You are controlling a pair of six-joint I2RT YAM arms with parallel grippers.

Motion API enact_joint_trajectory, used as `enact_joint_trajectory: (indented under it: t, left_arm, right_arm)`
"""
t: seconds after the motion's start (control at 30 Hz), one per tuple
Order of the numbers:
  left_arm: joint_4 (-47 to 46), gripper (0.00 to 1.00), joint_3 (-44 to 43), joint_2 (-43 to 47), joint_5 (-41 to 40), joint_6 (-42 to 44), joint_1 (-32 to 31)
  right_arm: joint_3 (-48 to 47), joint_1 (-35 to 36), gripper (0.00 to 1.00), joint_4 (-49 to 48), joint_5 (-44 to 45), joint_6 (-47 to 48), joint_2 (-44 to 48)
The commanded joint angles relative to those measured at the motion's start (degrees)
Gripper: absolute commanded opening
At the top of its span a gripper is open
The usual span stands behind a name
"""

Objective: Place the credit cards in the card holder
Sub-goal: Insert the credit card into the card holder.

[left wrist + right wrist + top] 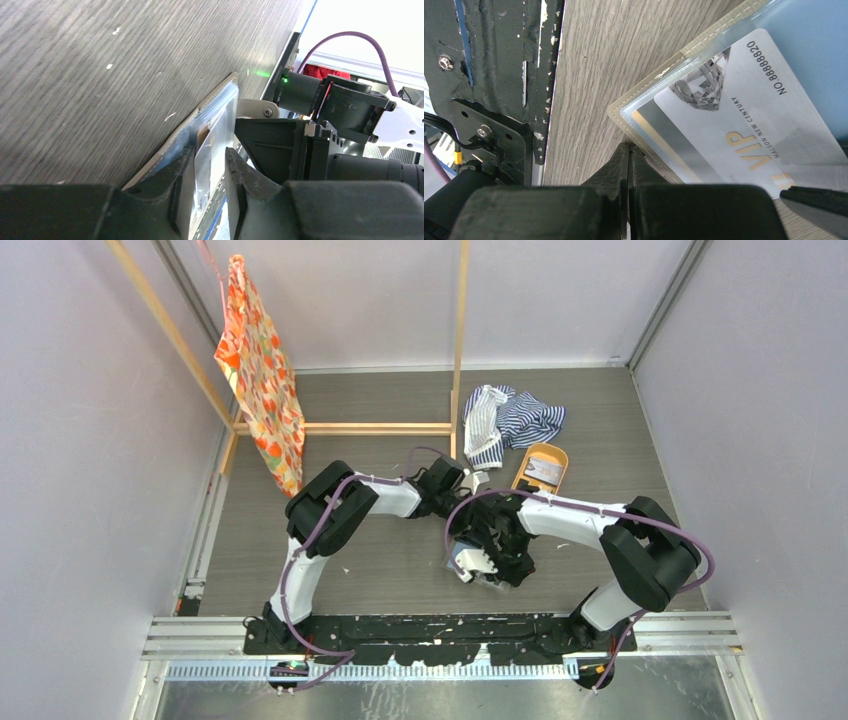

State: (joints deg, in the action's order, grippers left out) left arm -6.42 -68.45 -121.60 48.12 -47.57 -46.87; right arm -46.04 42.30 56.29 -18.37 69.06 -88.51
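Possibly loose: silver plastic credit card (pixel 744 125) in soft grey-taupe card holder (pixel 649 82).
Left gripper (pixel 210 156) parted, right gripper (pixel 629 149) clamped holder edge; tilting could've dumped it.

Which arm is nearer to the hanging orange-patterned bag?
Left. The left arm has its elbow just beside the bag's lower end; the right arm is across the table, on the right side.

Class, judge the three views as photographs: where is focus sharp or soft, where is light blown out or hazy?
Top external: even light, faint shadows, the walls splaying from a wide lens. Left wrist: upper right blown out white; the left tool dark and soft. Right wrist: print on the credit card crisp, though the clear window of the card holder partly hazes it.
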Motion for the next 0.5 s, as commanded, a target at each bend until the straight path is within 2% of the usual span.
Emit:
enact_joint_trajectory:
  t: [0.0, 0.27, 0.47]
  left_arm:
    - [5.2, 0.36, -1.1, 2.9, -7.4, 3.4, 0.1]
    - [12.6, 0.43, -1.9, 6.9, -13.6, 7.6, 0.2]
    - [15.1, 0.48, -2.6, 7.4, -14.5, 8.9, 0.1]
  right_arm:
    - [0.6, 0.1, 0.01, -8.4, 3.9, 1.2, -1.6]
    - [0.5, 0.1, 0.01, -8.3, 3.7, 1.0, -1.7]
    - [0.2, 0.1, 0.01, -8.3, 3.5, 0.6, -1.9]
